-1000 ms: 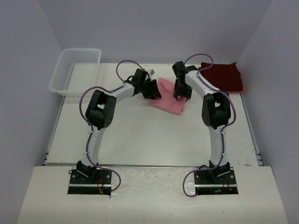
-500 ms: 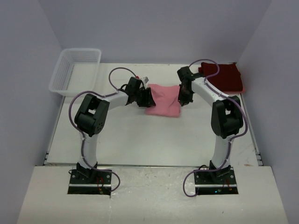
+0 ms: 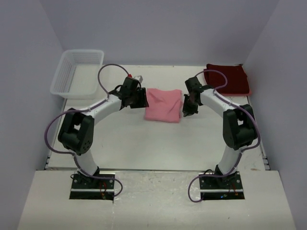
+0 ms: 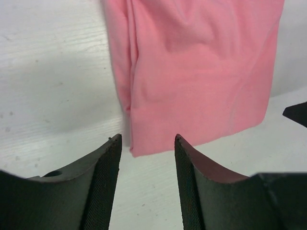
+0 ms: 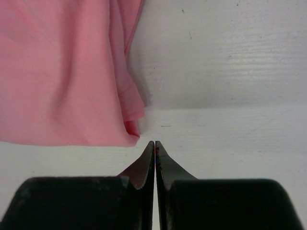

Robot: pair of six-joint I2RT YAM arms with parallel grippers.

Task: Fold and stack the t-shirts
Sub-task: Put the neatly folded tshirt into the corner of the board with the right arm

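The light pink t-shirt (image 3: 163,105) lies folded into a rectangle mid-table, also filling the left wrist view (image 4: 196,67) and the right wrist view (image 5: 62,72). The dark maroon t-shirt (image 3: 228,79) lies folded at the back right corner. My left gripper (image 3: 142,98) sits just off the pink shirt's left edge, open (image 4: 147,140), with nothing between its fingers. Just off the shirt's right edge is my right gripper (image 3: 184,110), shut (image 5: 155,143) with nothing in it, tips apart from the cloth.
A white plastic lattice basket (image 3: 76,73) stands at the back left. The table's raised right edge (image 3: 256,129) runs beside the right arm. Purple cables loop above both arms.
Both grippers have drawn away from the pink shirt, which now lies flat and squared. The right gripper has shut; the left arm swung left.
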